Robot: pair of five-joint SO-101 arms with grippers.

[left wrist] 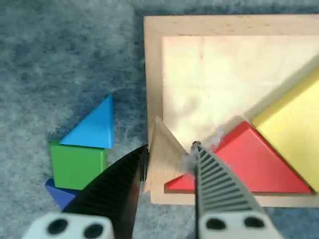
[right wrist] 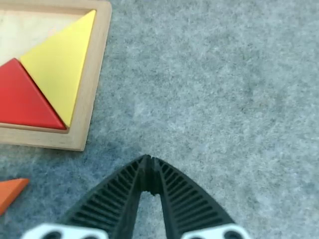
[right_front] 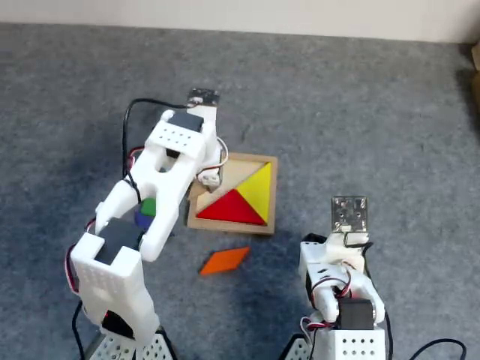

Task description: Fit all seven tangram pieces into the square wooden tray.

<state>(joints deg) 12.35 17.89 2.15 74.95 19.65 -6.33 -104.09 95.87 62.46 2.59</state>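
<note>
The left gripper, its 2 jaws clamped on the pale triangle, holds it over the tray rim beside the red triangle; the right gripper, jaws together, sits farther off.

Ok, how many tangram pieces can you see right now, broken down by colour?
Red triangle: 1
Yellow triangle: 1
Plain wood triangle: 1
Light blue triangle: 1
Green square: 1
Dark blue piece, partly hidden: 1
Orange parallelogram: 1
Total: 7
</note>
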